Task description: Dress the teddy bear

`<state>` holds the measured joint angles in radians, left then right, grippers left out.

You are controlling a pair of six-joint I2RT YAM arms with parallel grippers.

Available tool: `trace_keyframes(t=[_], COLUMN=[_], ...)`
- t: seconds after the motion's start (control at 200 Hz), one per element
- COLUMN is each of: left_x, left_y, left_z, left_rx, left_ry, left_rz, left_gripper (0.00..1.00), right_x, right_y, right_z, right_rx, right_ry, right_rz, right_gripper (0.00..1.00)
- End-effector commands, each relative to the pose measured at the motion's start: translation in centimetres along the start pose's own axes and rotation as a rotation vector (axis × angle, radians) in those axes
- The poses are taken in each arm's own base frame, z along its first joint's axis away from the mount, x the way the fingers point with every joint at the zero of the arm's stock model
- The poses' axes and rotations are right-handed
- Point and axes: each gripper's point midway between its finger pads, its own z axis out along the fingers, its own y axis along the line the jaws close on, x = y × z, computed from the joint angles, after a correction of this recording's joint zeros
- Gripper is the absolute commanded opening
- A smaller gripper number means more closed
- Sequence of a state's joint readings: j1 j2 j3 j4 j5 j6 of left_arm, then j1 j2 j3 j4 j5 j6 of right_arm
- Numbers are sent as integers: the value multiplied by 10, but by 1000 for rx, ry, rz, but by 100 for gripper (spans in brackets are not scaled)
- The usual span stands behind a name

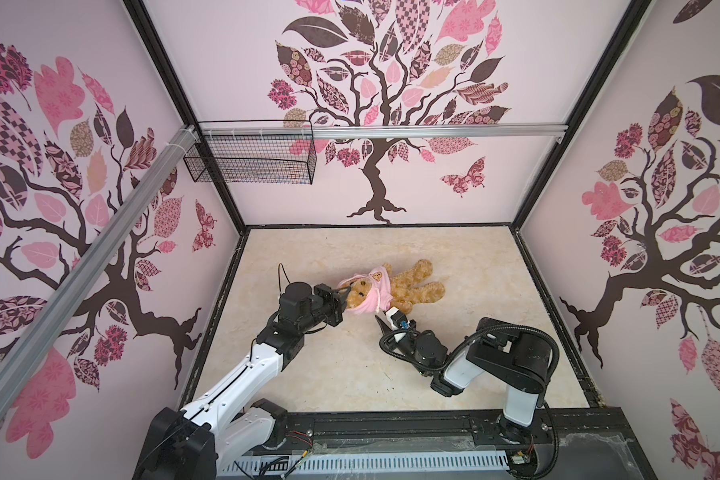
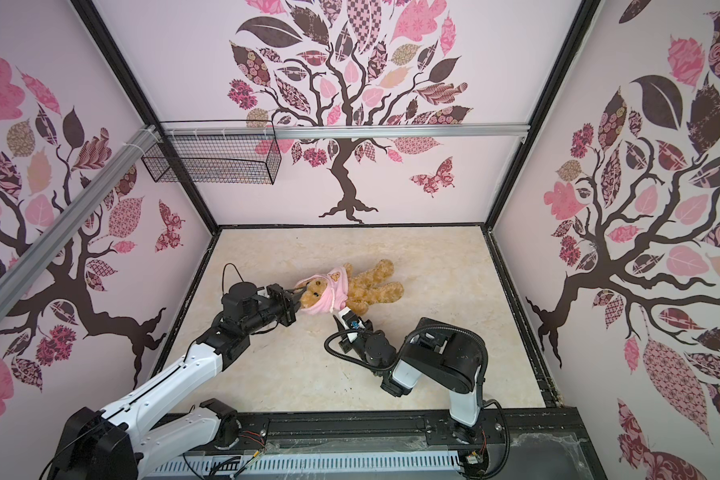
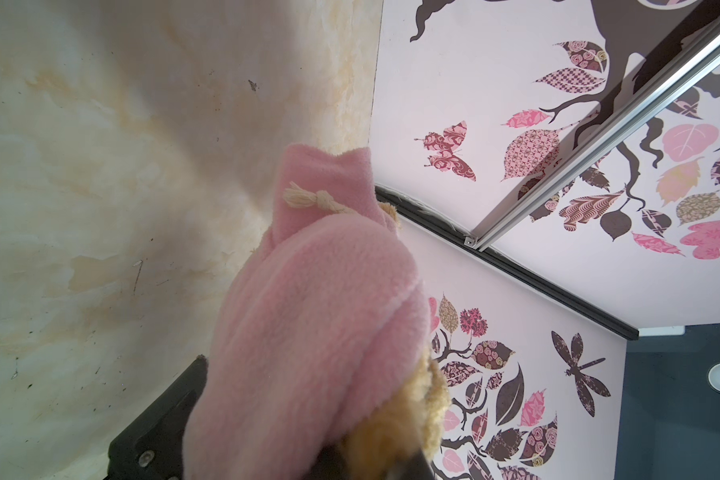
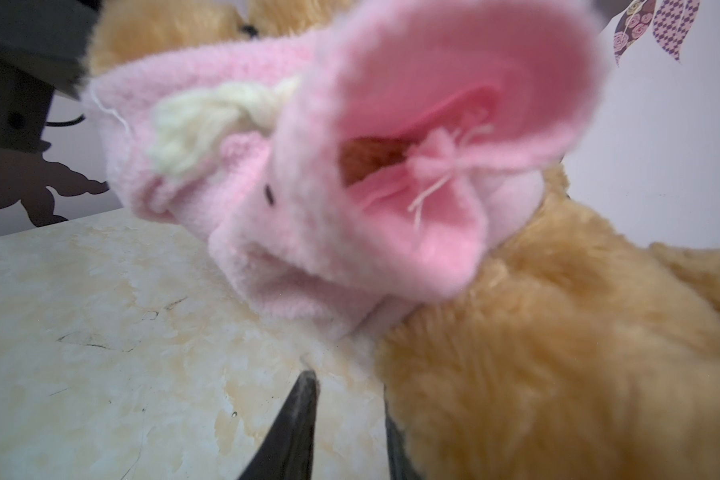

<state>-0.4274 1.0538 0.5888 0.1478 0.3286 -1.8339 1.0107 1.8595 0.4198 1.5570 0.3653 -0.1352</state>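
Note:
The golden-brown teddy bear [image 1: 416, 284] [image 2: 373, 286] is held up at the head end above the table, head to the left and legs to the right. A pink shirt [image 1: 376, 286] [image 2: 334, 286] with a bear-face emblem is bunched round its head and shoulders. My left gripper [image 1: 344, 296] [image 2: 298, 296] is shut on the shirt's edge at the bear's head. In the left wrist view the shirt [image 3: 308, 311] covers the jaws, with fur [image 3: 412, 415] beside it. My right gripper [image 1: 385, 316] [image 2: 340, 318] [image 4: 347, 386] is raised at the bear's near side, narrowly open over bare table, one finger against the fur [image 4: 558, 353].
A black wire basket [image 1: 250, 158] hangs from the aluminium rail at the back left. Patterned walls close in the cream table [image 1: 350, 374] on three sides. A black track with cables runs along the front edge [image 1: 391, 432].

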Motion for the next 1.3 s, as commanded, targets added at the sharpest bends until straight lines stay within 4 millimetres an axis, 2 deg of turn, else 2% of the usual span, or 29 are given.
trace_keyframes(t=[0.0,0.4,0.435,0.535,0.63,0.71,0.93,1.0,1.015,1.295], left_x=[13,16,16,15,15,13,5,2,-1,-18], left_y=[-14,-11,-10,-9,-9,-8,-7,-11,-6,-4], left_z=[0,2,3,3,3,3,4,3,2,-2], left_rx=[42,30,28,26,28,27,20,22,-1,-48], left_ry=[52,63,62,62,57,51,27,18,8,-34], left_rz=[19,20,20,16,16,17,38,64,59,121], left_gripper=[0,0,0,0,0,0,0,0,0,0], right_x=[-29,-45,-37,-36,-32,-26,-14,-7,-5,28], right_y=[-3,-10,-9,-7,-7,-11,-27,-36,-38,-77], right_z=[7,19,21,22,20,16,-3,-10,-12,-43], right_rx=[0,2,-5,-21,-26,-14,41,78,86,288], right_ry=[-116,-156,-125,-121,-107,-87,-38,-7,2,120], right_rz=[43,0,-15,-32,-37,-26,45,86,95,207], right_gripper=[29,23,23,18,8,0,0,0,0,0])
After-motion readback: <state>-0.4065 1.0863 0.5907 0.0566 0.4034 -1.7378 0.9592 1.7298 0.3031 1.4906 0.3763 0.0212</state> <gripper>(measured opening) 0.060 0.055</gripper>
